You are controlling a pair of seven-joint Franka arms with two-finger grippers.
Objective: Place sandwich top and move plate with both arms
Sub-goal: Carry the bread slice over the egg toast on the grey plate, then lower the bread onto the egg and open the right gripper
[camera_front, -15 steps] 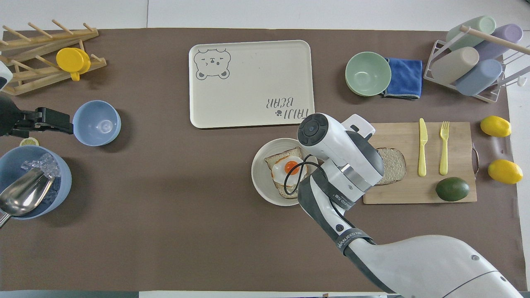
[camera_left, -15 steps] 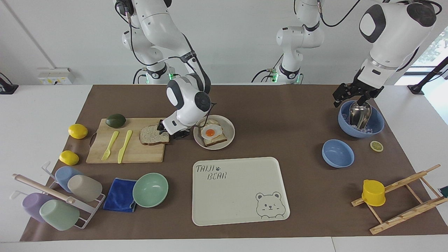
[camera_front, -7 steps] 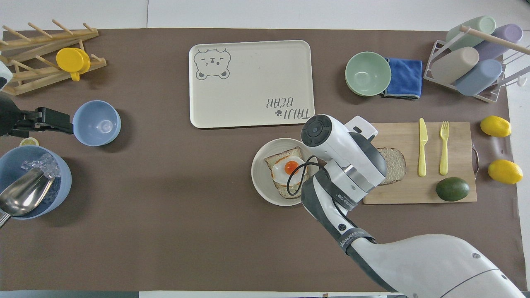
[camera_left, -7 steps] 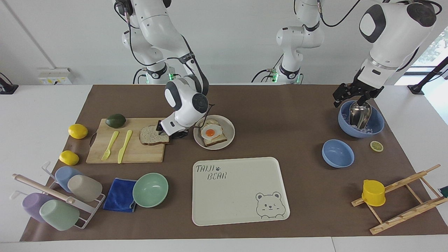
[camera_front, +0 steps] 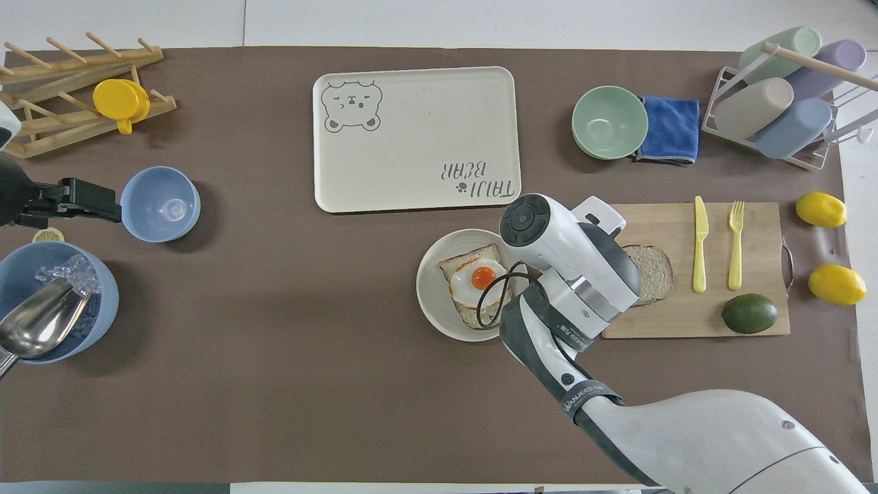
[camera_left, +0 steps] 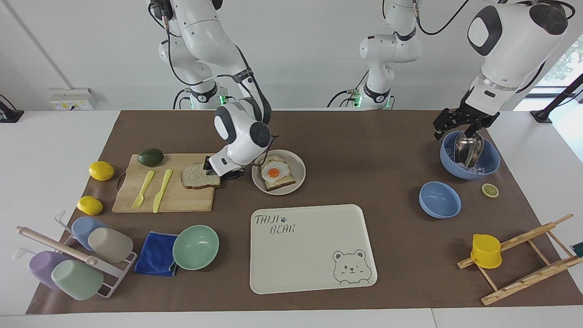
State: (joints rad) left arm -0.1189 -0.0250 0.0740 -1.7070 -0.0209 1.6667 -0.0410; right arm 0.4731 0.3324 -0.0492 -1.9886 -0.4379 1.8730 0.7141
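Observation:
The sandwich top (camera_left: 198,176) lies flat on the wooden cutting board (camera_left: 182,200), its squarish end toward the plate. My right gripper (camera_left: 214,172) is down at that end of the slice, touching or almost touching it. In the overhead view the right wrist covers the gripper and part of the sandwich top (camera_front: 651,273). The beige-grey plate (camera_left: 298,171) sits beside the board, toward the left arm's end, and carries a toasted slice with a fried egg (camera_left: 274,174). My left gripper (camera_left: 457,126) hangs open and empty high over the table near the small blue bowl (camera_left: 489,159).
The cream bear tray (camera_left: 309,250) lies farther from the robots than the plate. A yellow knife, a fork and an avocado (camera_left: 150,156) share the board. A mint bowl (camera_left: 196,247), a blue cloth, a cup rack, lemons, a small blue bowl (camera_left: 439,199) and a wooden rack stand around.
The right wrist has shifted slightly toward the sandwich top and come down a little; the gripper stays at the slice's edge. The left arm has not moved.

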